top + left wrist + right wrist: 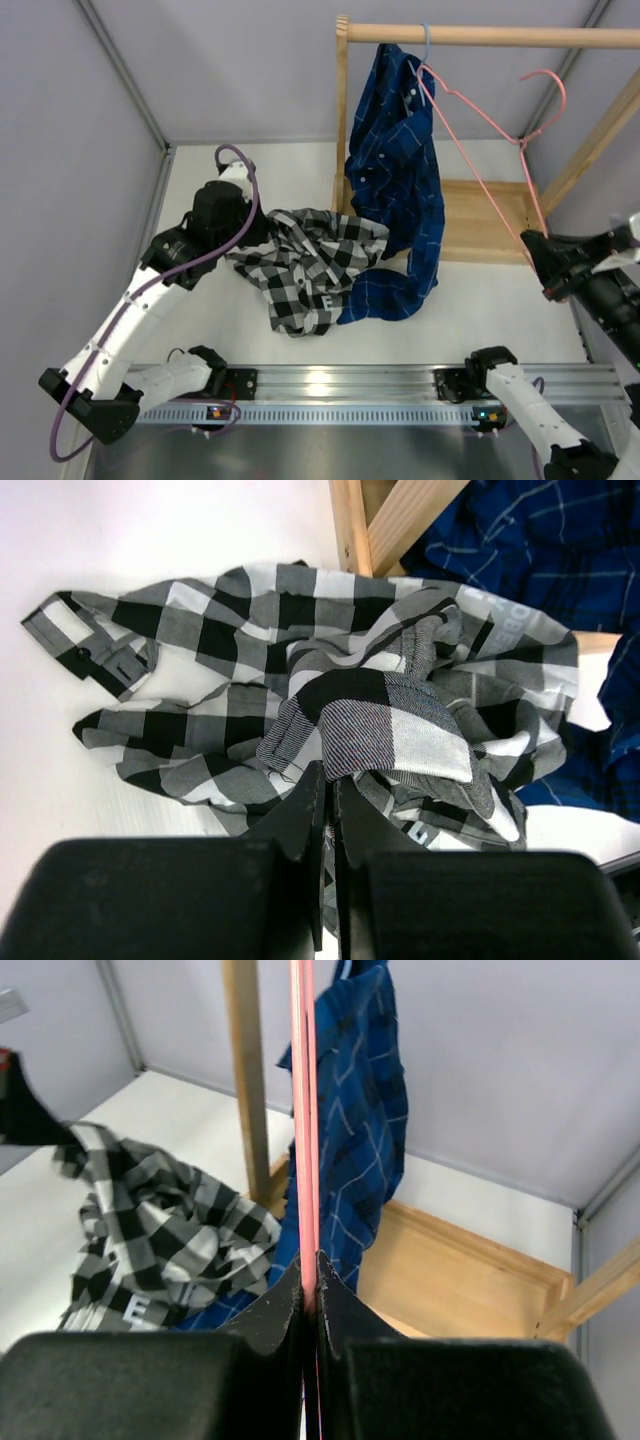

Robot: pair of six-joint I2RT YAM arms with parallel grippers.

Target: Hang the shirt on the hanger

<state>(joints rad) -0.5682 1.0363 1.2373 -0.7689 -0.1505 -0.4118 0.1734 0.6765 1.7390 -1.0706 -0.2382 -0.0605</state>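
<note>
The black-and-white check shirt (310, 265) lies crumpled on the white table, left of the wooden rack. My left gripper (260, 232) is at its left edge; in the left wrist view the left gripper (328, 772) is shut on a raised fold of the shirt (250, 640). The pink wire hanger (472, 158) slants from the rail down to the right. My right gripper (532, 245) is shut on its lower corner. In the right wrist view the hanger (303, 1110) rises straight out of the shut right gripper (310, 1262), and the shirt (150, 1230) shows at the left.
A dark blue plaid shirt (400, 170) hangs from a light blue hanger (425, 42) on the wooden rail (480, 35), its tail resting on the table beside the check shirt. The rack's post (342, 120) and wooden base (485, 215) stand behind. Grey walls close in on both sides.
</note>
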